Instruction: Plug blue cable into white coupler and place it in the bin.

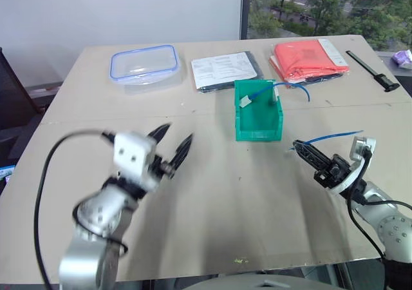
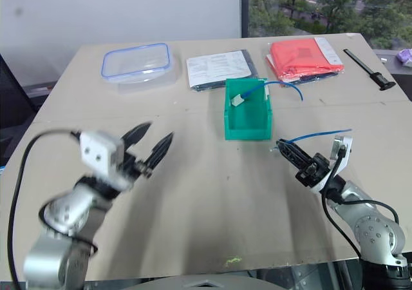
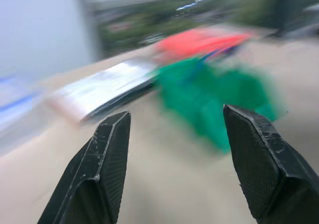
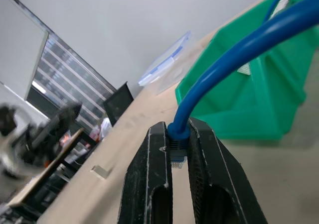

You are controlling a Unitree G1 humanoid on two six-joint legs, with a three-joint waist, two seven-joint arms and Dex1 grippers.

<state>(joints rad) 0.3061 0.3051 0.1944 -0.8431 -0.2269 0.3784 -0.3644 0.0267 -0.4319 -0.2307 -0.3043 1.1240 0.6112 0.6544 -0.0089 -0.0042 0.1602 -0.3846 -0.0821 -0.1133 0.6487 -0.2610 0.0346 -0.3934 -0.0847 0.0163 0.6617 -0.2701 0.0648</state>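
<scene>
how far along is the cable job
Partly done. One white coupler already lies in the bin with a blue cable running into it. In hand: the right hand grips a second cable's plug. The left hand is open, holding nothing. Left: plug that end into the coupler on the table and put it in the bin.
</scene>
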